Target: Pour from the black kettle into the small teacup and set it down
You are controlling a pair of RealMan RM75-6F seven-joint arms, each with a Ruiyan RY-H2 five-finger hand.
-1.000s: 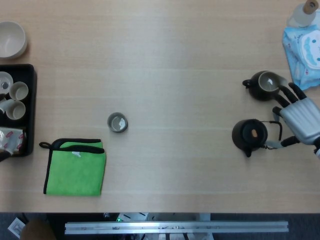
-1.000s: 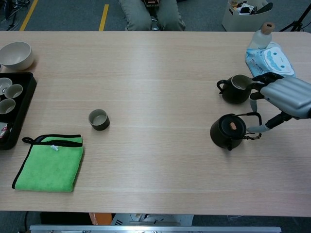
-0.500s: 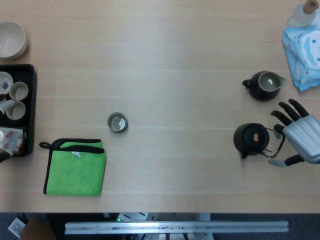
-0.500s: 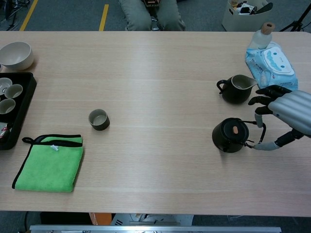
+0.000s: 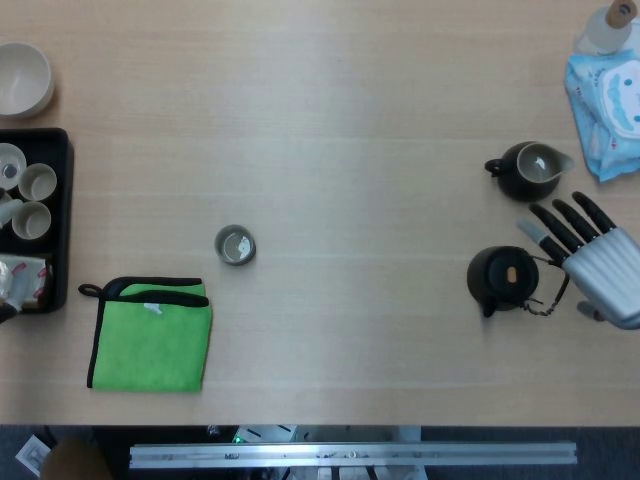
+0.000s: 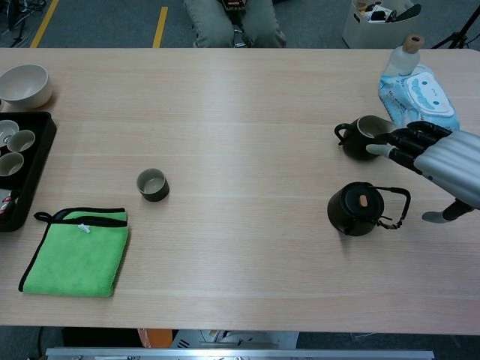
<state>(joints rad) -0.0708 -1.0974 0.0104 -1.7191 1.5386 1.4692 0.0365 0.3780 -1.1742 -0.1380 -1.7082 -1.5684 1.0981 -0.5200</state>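
The black kettle [image 5: 503, 277] stands upright on the surface at my right side, well apart from the small teacup [image 5: 235, 245], which sits near the middle-left of the surface with its mouth up. My right robot hand [image 5: 590, 259] is released: the fingers [image 6: 399, 146] are extended and spread, holding nothing, and hang just beside the kettle's wire handle [image 6: 397, 208] without gripping it. My left robot hand appears only by its fingertips, at the left edge of the head view.

Handling, in my judgement: the kettle looks like cast iron or dark stoneware, so I expect it to be rigid and fairly heavy for its size, more so if filled. The body is rounded and smooth and offers a poor hold. The loop handle is the only sound place to grip, and since it appears hinged, the body may swing beneath it when lifted. The lid, with its tan knob [image 5: 509, 269], sits loose as far as I can tell and could slip off at a steep tilt.

Orientation: in the head view the spout [image 5: 489, 306] points toward the near edge and slightly left, while the handle lies folded toward my right robot hand. The spout-to-handle line runs roughly across the surface, and the kettle's own axis is vertical. The teacup is small and light, a narrow target likely to shift if bumped.
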